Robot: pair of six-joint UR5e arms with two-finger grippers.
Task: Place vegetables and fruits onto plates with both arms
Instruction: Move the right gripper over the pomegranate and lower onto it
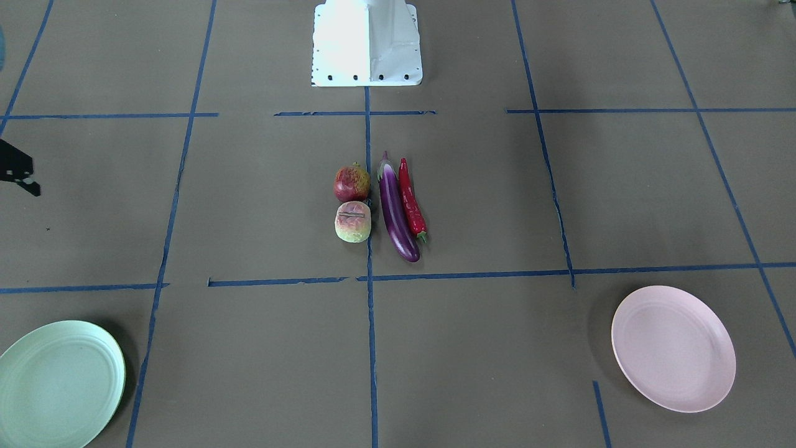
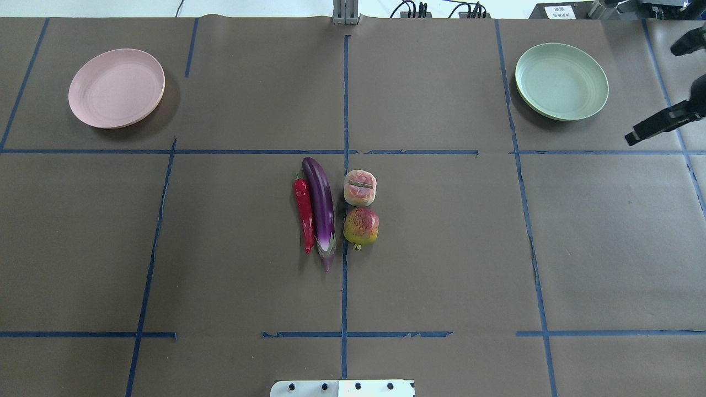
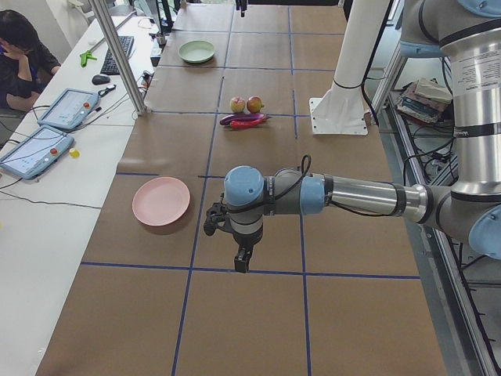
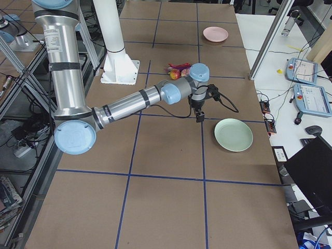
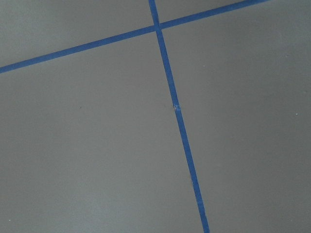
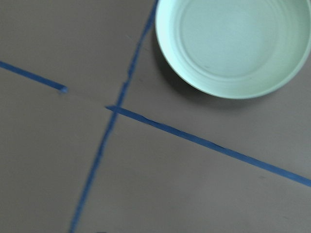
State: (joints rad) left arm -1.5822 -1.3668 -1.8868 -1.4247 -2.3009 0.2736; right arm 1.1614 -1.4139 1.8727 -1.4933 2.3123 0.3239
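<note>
The overhead view looks forward and down from behind the white base point(image 2: 342, 387) and takes in the middle of the tabletop point(image 2: 441, 264). The front-facing view looks steeply down from the opposite side, with the base at its top. Both show the pink plate point(image 2: 116, 88) and green plate point(image 2: 561, 81), with sides mirrored. The two side views look along the tabletop from its ends, high and farther back. The left wrist camera sits close over crossed blue tape point(image 5: 168, 73). The right wrist camera, equally near, shares the green plate with the overhead view.
</note>
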